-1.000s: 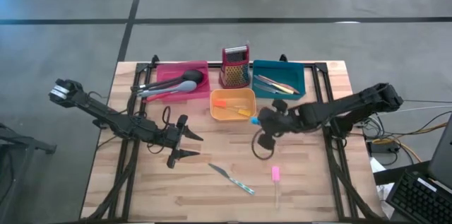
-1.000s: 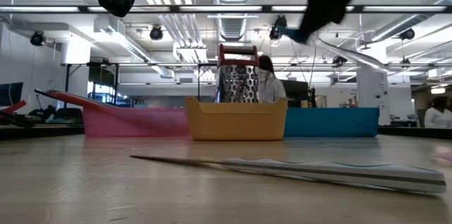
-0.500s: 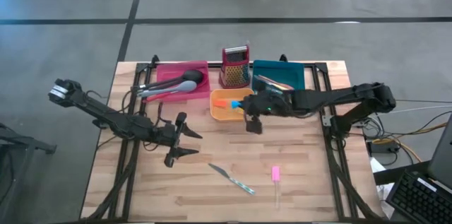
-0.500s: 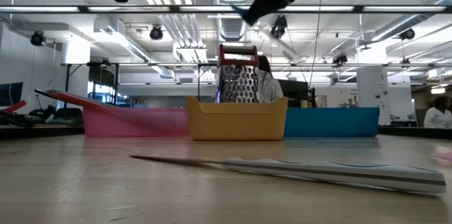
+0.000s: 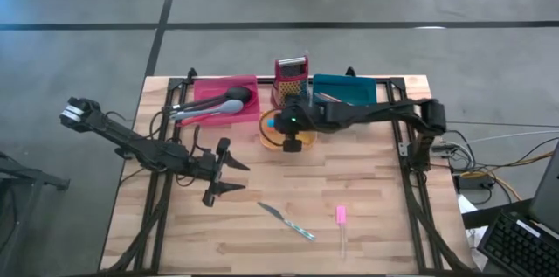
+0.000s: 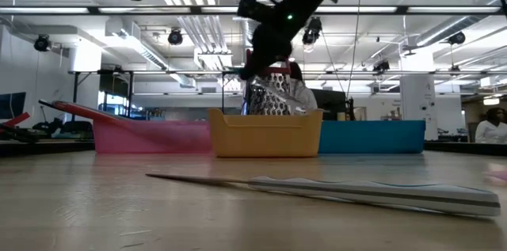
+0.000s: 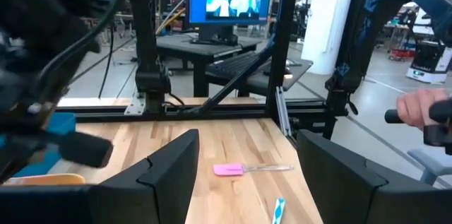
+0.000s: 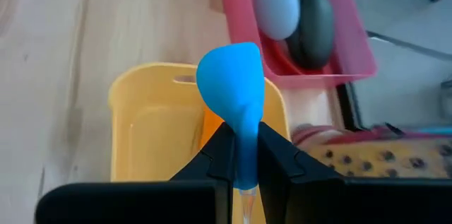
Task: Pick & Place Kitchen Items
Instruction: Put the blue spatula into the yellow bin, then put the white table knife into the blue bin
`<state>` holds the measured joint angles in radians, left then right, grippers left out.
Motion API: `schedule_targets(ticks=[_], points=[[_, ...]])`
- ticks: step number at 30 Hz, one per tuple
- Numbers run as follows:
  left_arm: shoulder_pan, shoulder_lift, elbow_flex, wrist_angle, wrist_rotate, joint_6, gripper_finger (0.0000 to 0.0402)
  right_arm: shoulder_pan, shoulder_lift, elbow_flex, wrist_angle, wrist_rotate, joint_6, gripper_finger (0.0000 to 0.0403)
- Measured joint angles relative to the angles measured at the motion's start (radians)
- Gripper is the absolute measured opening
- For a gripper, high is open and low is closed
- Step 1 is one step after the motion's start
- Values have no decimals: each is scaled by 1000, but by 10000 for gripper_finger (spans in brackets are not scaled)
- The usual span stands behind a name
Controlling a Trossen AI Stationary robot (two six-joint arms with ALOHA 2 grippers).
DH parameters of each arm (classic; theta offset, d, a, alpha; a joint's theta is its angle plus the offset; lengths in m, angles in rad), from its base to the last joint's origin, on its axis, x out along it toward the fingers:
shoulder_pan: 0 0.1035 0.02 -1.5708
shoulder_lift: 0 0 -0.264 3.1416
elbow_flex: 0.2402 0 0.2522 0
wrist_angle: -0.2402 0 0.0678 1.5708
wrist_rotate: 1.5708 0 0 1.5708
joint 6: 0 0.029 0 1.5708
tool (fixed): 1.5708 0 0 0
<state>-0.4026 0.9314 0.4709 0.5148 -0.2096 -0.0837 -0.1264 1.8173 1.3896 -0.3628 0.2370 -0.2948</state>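
- Blue, the small silicone spatula [image 8: 231, 86] sits pinched by its blue neck between the closed fingers of the right gripper [image 8: 240, 155], which hovers over the yellow-orange rectangular tray [image 8: 152, 121].
- The left gripper [image 5: 229, 176] hangs with jaws spread wide and empty above the wooden table [image 5: 384, 225], on its left side.
- Done so far, judging by the layout: long grey and black spoons [image 5: 218, 102] lie in the pink tray [image 5: 205, 86], slim utensils in the teal tray [image 5: 362, 93].
- Left to do: release the blue spatula, then collect the slim metal knife [image 5: 284, 220] and the pink-headed spatula [image 5: 341, 218], both loose on the table.
- Compared with a second ago, the right arm has swung from mid-table to the yellow-orange tray; the left arm is unchanged.
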Motion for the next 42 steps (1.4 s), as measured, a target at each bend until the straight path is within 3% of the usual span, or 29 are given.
schedule_targets(ticks=[9,31,34,42], points=[[0,-2,0,-7,9,1,243,-32,159,140,-131,-37,-17,24],[0,-2,0,1,9,3,243,-78,314,145,-156,-185,36,25],[0,-2,0,1,8,3,243,-78,309,146,-156,-185,61,51],[0,-2,0,1,8,12,243,-73,305,175,-159,-185,106,165]])
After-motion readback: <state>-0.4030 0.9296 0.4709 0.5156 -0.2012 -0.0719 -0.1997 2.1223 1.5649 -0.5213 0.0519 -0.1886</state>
